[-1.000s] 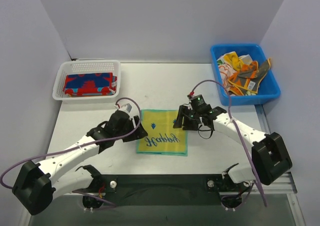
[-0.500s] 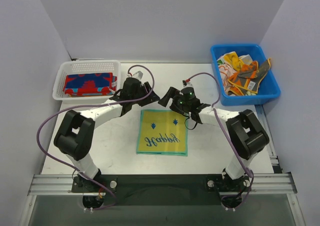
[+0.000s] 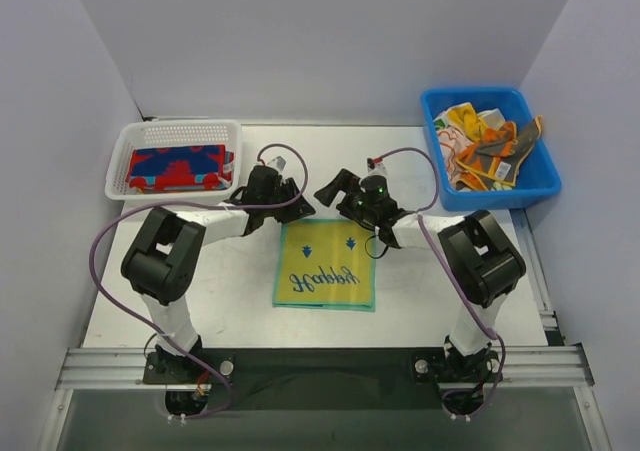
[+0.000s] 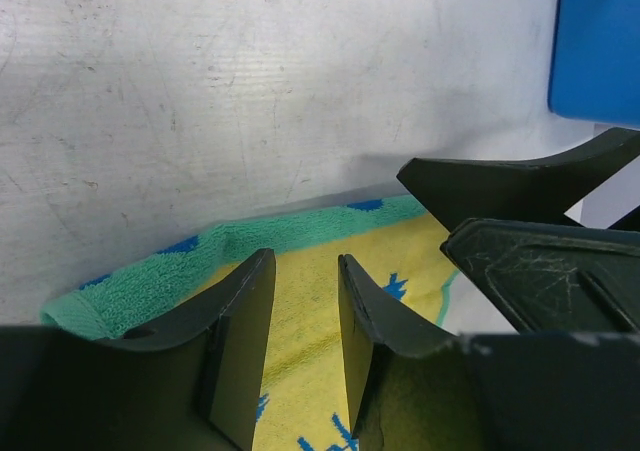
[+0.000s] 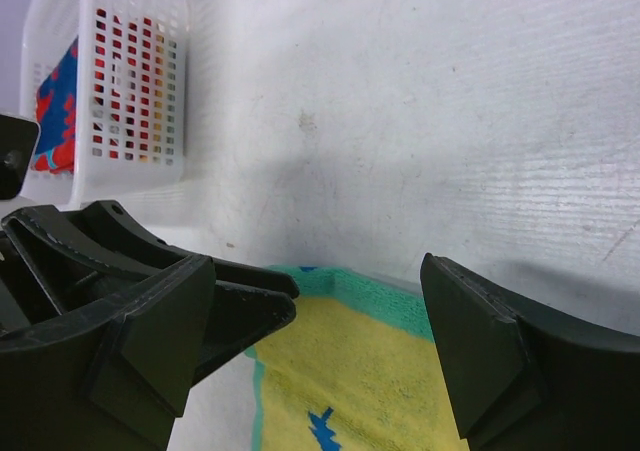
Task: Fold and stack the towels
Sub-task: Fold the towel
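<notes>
A yellow towel (image 3: 325, 264) with a teal border and blue prints lies flat in the middle of the table. My left gripper (image 3: 293, 207) is at its far left corner. In the left wrist view the left gripper (image 4: 300, 266) hangs low over the yellow cloth (image 4: 300, 321), open by a narrow gap with nothing pinched. My right gripper (image 3: 335, 196) is at the far edge, and in the right wrist view the right gripper (image 5: 320, 281) stands wide open above the teal border (image 5: 385, 291). A folded red-and-blue towel (image 3: 178, 168) lies in the white basket (image 3: 120, 161).
The blue bin (image 3: 535, 176) at the back right holds several crumpled towels (image 3: 485, 146). The two grippers are close together, the left gripper's fingers (image 5: 235, 296) showing beside the right one. Grey walls close the table at the back and sides.
Both arms have swung from the towel's sides out to its far edge. The left jaws have narrowed and the right jaws have opened wide. The towel has not moved.
</notes>
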Action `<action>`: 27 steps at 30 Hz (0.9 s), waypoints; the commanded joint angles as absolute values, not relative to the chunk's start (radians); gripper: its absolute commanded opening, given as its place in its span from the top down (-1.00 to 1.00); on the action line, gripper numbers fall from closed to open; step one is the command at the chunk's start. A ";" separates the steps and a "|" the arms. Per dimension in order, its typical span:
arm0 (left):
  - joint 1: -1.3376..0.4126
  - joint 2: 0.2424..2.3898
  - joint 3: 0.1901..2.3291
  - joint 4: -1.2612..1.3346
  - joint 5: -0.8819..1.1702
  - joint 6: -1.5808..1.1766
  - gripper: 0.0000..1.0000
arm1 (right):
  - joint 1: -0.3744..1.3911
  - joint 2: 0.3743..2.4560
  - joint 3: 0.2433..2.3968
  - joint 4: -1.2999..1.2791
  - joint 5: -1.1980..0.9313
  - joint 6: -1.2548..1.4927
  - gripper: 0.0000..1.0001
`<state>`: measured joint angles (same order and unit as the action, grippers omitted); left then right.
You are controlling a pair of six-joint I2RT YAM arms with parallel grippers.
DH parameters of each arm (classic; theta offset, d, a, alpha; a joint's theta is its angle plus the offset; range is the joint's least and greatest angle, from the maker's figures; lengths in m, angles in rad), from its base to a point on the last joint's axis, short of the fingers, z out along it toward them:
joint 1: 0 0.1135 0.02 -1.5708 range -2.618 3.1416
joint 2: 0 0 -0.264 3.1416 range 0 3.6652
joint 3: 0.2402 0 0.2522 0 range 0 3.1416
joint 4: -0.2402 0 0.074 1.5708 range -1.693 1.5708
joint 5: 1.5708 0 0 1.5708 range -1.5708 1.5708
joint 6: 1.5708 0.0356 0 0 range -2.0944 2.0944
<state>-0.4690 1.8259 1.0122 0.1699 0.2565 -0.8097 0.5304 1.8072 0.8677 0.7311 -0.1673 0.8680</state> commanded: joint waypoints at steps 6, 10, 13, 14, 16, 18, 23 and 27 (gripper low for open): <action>-0.469 1.848 0.997 0.253 0.267 -0.856 0.16 | 0.545 1.847 0.858 0.854 -0.133 0.931 -0.73; -0.468 1.856 0.950 0.255 0.224 -0.841 0.16 | 0.551 1.871 0.819 0.888 -0.121 0.954 -0.73; -0.454 1.861 0.919 0.249 0.199 -0.834 0.17 | 0.551 1.867 0.766 0.907 -0.101 0.948 -0.73; -0.450 1.861 0.896 0.249 0.199 -0.839 0.17 | 0.549 1.864 0.734 0.911 -0.082 0.943 -0.73; -0.439 1.859 0.871 0.249 0.192 -0.848 0.18 | 0.542 1.862 0.697 0.923 -0.065 0.949 -0.73; -0.436 1.855 0.839 0.249 0.178 -0.854 0.18 | 0.531 1.864 0.639 0.971 -0.046 0.954 -0.73; -0.422 1.852 0.787 0.252 0.175 -0.884 0.20 | 0.485 1.881 0.539 1.106 -0.025 0.974 -0.72; -0.411 1.836 0.739 0.259 0.175 -0.897 0.21 | 0.427 1.899 0.454 1.232 -0.009 1.011 -0.73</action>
